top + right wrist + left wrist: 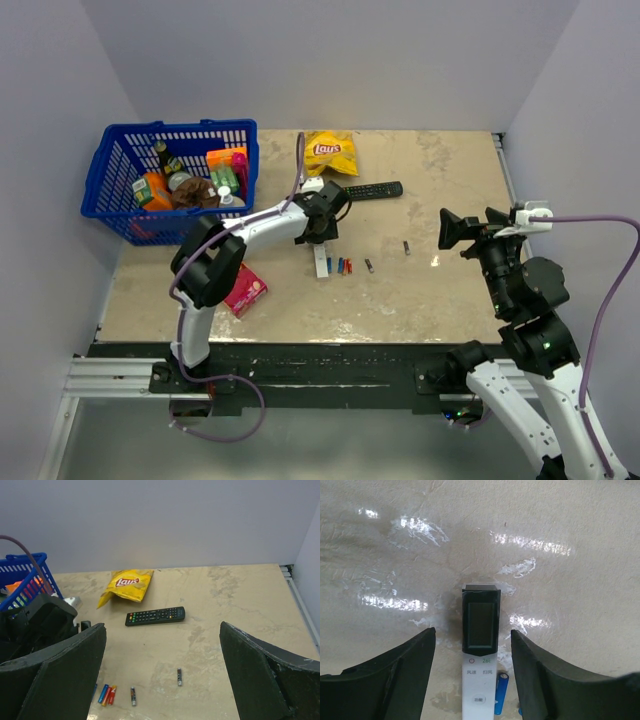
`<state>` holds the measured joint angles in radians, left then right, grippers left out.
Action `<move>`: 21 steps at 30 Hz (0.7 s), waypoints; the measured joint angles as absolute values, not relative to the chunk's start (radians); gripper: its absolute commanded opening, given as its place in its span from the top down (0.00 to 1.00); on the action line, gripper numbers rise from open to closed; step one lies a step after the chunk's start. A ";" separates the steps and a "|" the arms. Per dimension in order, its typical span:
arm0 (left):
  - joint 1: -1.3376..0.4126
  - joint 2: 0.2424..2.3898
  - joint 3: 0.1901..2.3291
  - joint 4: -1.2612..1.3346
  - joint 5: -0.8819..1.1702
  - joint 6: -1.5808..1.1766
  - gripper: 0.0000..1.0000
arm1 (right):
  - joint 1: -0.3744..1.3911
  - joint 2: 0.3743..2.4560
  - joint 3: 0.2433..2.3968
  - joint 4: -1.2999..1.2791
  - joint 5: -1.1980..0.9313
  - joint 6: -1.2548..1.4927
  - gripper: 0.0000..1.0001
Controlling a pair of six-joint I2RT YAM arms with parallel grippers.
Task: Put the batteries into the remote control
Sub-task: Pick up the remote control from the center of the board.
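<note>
Left gripper [472, 636] over the middle of the desk [440, 292], jaws parted and straddling the dark-screened end of the white remote control [480, 650] with a gap on each side; batteries [342, 266], blue and red-orange, just beside the remote toward the right edge, blue battery [502, 694] alongside its body; right gripper [162, 626] above the right edge, jaws spread wide, holding nothing; black remote [155, 615] and chip bag [126, 585] near the far edge; blue basket [175, 127] at the far left corner.

Batteries [340, 266] — just right of remote control [321, 263]
</note>
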<state>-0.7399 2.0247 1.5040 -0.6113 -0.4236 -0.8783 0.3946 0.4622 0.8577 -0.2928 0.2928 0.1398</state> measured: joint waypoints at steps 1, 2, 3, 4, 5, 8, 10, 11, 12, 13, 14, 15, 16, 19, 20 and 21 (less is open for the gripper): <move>-0.740 2.030 1.509 -0.611 -0.421 -0.878 0.35 | 0.395 0.462 0.857 -0.293 0.293 0.140 0.02; -0.740 2.038 1.514 -0.608 -0.417 -0.878 0.35 | 0.395 0.462 0.857 -0.293 0.293 0.139 0.02; -0.740 2.046 1.518 -0.606 -0.413 -0.878 0.36 | 0.395 0.462 0.857 -0.293 0.293 0.139 0.02; -0.740 2.053 1.520 -0.603 -0.409 -0.877 0.37 | 0.395 0.462 0.857 -0.293 0.293 0.139 0.02; -0.740 2.062 1.520 -0.600 -0.404 -0.876 0.38 | 0.395 0.462 0.857 -0.293 0.293 0.139 0.02; -0.740 2.086 1.520 -0.600 -0.393 -0.875 0.44 | 0.395 0.462 0.855 -0.293 0.293 0.138 0.02; -0.740 2.091 1.520 -0.600 -0.394 -0.872 0.49 | 0.395 0.462 0.851 -0.293 0.293 0.138 0.02; -0.740 2.091 1.520 -0.599 -0.393 -0.872 0.50 | 0.395 0.462 0.848 -0.293 0.293 0.138 0.02; -0.740 2.091 1.520 -0.599 -0.393 -0.871 0.53 | 0.395 0.462 0.846 -0.293 0.293 0.138 0.02; -0.740 2.091 1.520 -0.599 -0.393 -0.872 0.58 | 0.395 0.462 0.846 -0.294 0.293 0.138 0.02; -0.740 2.091 1.520 -0.599 -0.393 -0.872 0.60 | 0.395 0.462 0.844 -0.294 0.293 0.138 0.02; -0.740 2.091 1.520 -0.599 -0.392 -0.870 0.63 | 0.395 0.462 0.844 -0.295 0.293 0.138 0.02; -0.740 2.091 1.520 -0.599 -0.392 -0.872 0.71 | 0.395 0.462 0.844 -0.295 0.292 0.138 0.02; -0.740 2.089 1.517 -0.594 -0.390 -0.871 0.76 | 0.394 0.462 0.844 -0.295 0.289 0.139 0.02; -0.740 2.085 1.510 -0.589 -0.389 -0.871 0.79 | 0.394 0.462 0.844 -0.295 0.286 0.139 0.02; -0.740 2.080 1.504 -0.587 -0.387 -0.870 0.80 | 0.395 0.463 0.844 -0.295 0.281 0.139 0.02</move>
